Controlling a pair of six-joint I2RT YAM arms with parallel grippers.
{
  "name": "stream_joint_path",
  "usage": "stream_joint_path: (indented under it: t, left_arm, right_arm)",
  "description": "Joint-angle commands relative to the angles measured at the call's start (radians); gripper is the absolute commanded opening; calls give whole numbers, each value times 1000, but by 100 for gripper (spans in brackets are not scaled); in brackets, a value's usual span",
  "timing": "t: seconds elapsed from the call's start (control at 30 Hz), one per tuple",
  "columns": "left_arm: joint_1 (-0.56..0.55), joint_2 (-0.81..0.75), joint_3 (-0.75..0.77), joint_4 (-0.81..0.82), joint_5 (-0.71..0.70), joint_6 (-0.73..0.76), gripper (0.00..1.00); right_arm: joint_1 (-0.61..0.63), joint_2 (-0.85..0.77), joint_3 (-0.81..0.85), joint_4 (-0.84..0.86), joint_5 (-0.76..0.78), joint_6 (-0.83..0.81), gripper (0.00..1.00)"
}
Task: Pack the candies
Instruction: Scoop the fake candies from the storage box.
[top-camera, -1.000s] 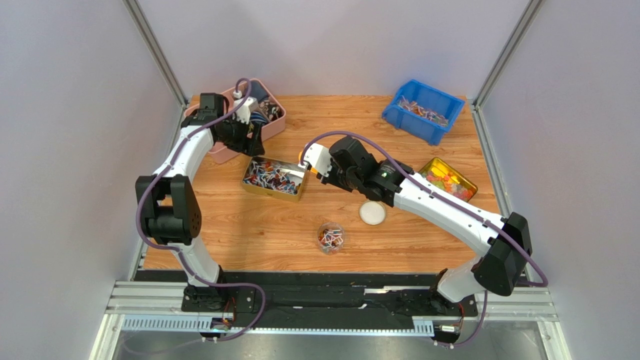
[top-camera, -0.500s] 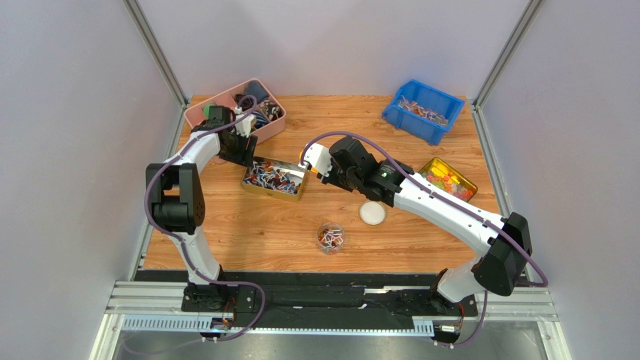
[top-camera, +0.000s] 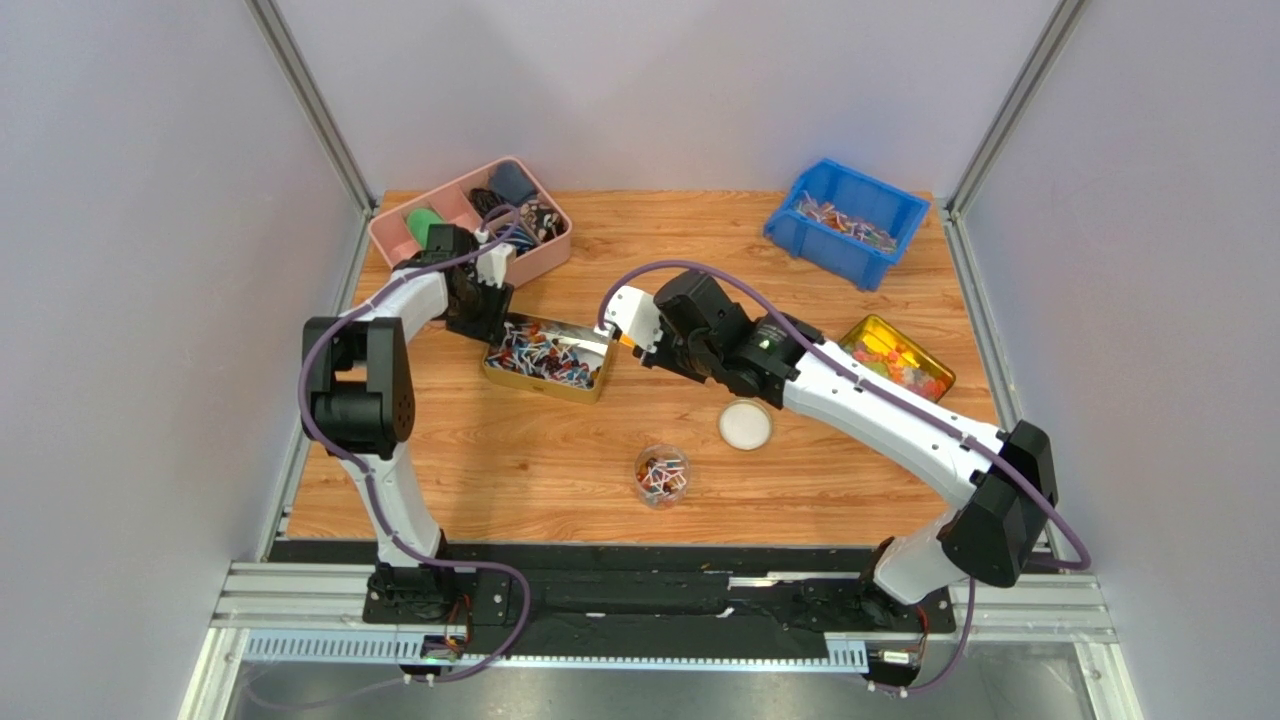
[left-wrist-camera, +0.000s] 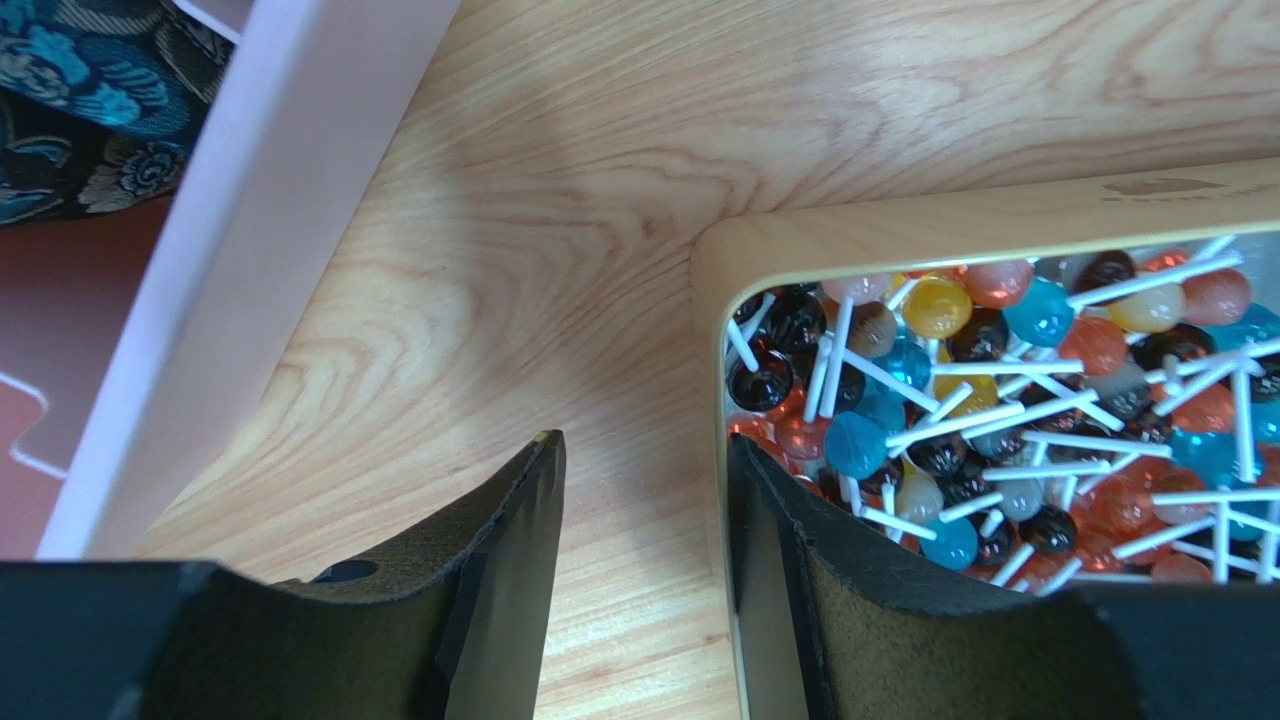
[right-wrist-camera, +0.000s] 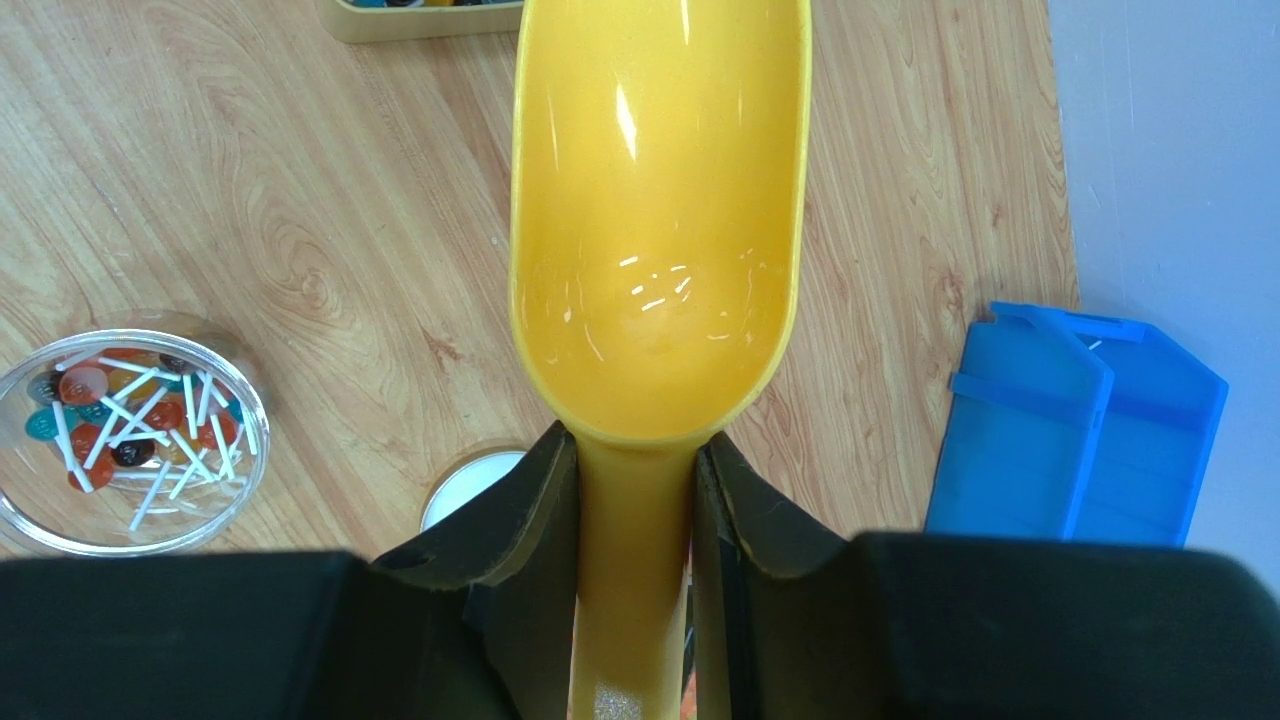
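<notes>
The candies (top-camera: 544, 353) are small round sweets on white sticks, red, blue and dark, piled in a gold tin (top-camera: 544, 386); they also show in the left wrist view (left-wrist-camera: 992, 405). My left gripper (top-camera: 490, 318) (left-wrist-camera: 642, 446) is open and straddles the tin's left rim (left-wrist-camera: 902, 228), one finger outside over the wood, one inside over the candies. My right gripper (top-camera: 649, 338) (right-wrist-camera: 631, 450) is shut on the handle of an empty yellow scoop (right-wrist-camera: 654, 225), held just right of the tin. A clear jar (top-camera: 661, 476) (right-wrist-camera: 128, 435) holds a few candies.
The jar's white lid (top-camera: 745, 428) (right-wrist-camera: 458, 488) lies right of the jar. A pink box (top-camera: 436, 210) (left-wrist-camera: 256, 195) of dark items stands at the back left, close behind my left gripper. A blue bin (top-camera: 819, 233) (right-wrist-camera: 1074, 435) is back right; a tin of bright gummies (top-camera: 897, 359) is at the right.
My left gripper has moved from over the pink box down and forward to the gold tin's left rim. My right arm and the scoop have barely moved.
</notes>
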Motion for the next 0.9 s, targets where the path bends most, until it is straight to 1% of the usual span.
stream_joint_path:
  t: [0.0, 0.07, 0.1, 0.17, 0.27, 0.3, 0.37, 0.4, 0.47, 0.5, 0.53, 0.67, 0.83, 0.87]
  left_arm:
    - [-6, 27, -7, 13, -40, -8, 52]
    - [-20, 33, -12, 18, -51, -5, 50]
    - [-26, 39, -9, 16, -57, -2, 47]
    - [-41, 47, -6, 13, -72, 3, 44]
    - [-57, 67, 6, -1, -72, 4, 36]
    - [-58, 71, 8, -8, -72, 4, 28]
    - [-61, 77, 19, -16, -65, 3, 21]
    - [-61, 82, 22, -24, -63, 1, 14]
    - [-61, 85, 28, -30, -56, 1, 7]
    - [-63, 88, 33, -41, -53, 3, 2]
    - [-61, 90, 37, -47, -43, 1, 0]
    - [-61, 94, 53, -70, -28, 1, 0]
    - [-54, 107, 80, -119, -8, 7, 0]
    - [-49, 116, 104, -134, 6, 7, 0]
  right_arm:
    - [0, 25, 76, -18, 2, -26, 0]
    - [0, 43, 104, -32, 2, -36, 0]
    - [1, 49, 113, -50, 2, -45, 0]
    - [4, 71, 145, -69, 2, -59, 0]
    - [11, 101, 192, -106, 4, -91, 0]
    - [12, 113, 206, -135, 2, -102, 0]
    - [14, 153, 249, -166, -1, -128, 0]
    - [15, 166, 263, -193, 0, -135, 0]
    - [18, 196, 304, -221, 2, -157, 0]
    - [24, 221, 318, -238, 5, -161, 0]
    - [24, 233, 328, -241, 16, -168, 0]
    - [27, 247, 361, -238, 13, -168, 0]
    - [27, 200, 383, -229, -24, -149, 0]
    - [24, 192, 386, -227, -35, -146, 0]
